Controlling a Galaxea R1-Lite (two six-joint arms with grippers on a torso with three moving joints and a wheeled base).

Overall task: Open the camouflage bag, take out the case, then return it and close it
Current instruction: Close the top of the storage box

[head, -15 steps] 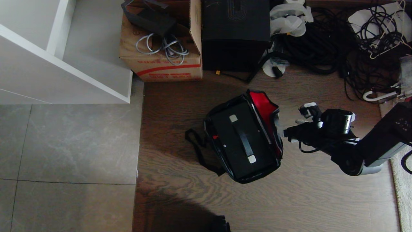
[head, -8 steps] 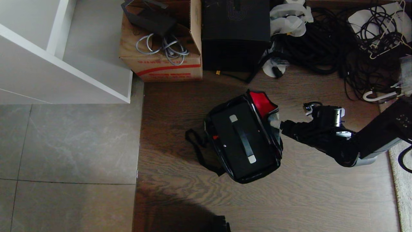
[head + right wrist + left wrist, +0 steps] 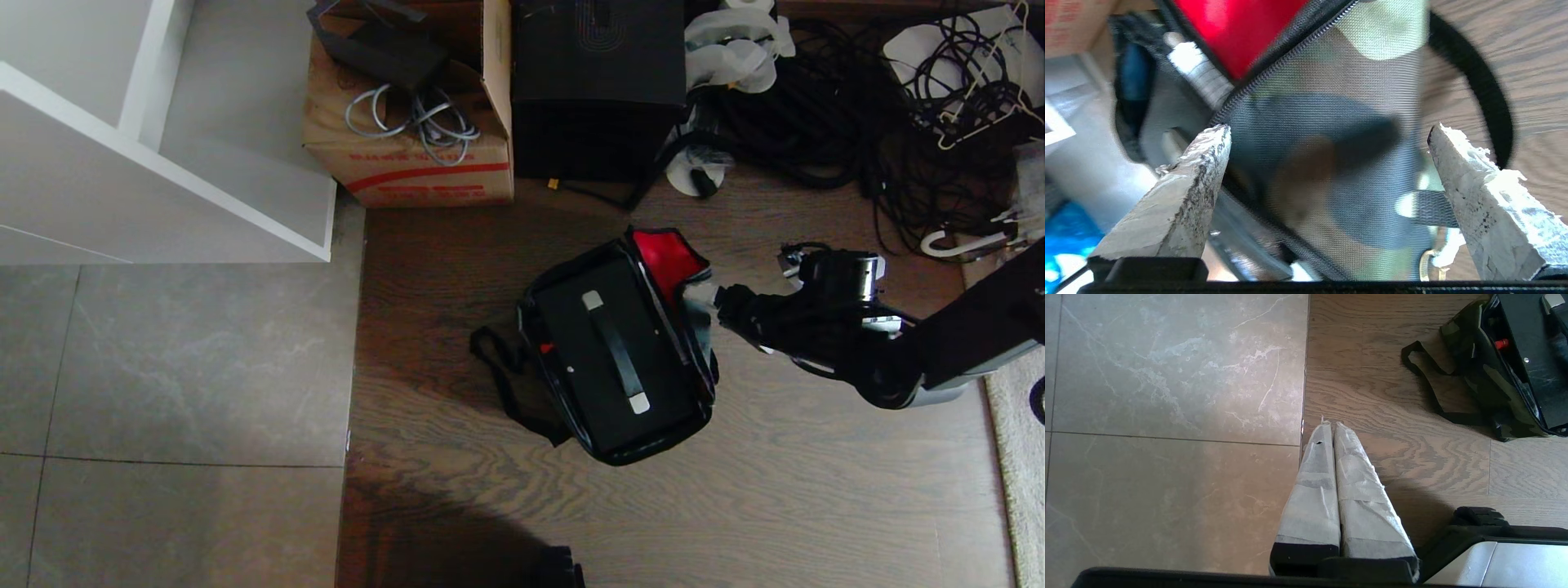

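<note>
The left gripper hangs over the seam between grey tile and wood floor, well to the left of the camouflage bag, its taped fingers pressed together on nothing. The bag sits on the wood floor, its long axis slanting from far-left to near-right, mouth facing up, its black strap trailing off its left side. Inside it lies the case, a black hard box aligned with the bag, black handle with silver ends on top, a small red part on its left side. The red-lined lid stands open on the bag's right. Just right of the lid, the right gripper spreads wide, empty, facing its mesh.
</note>
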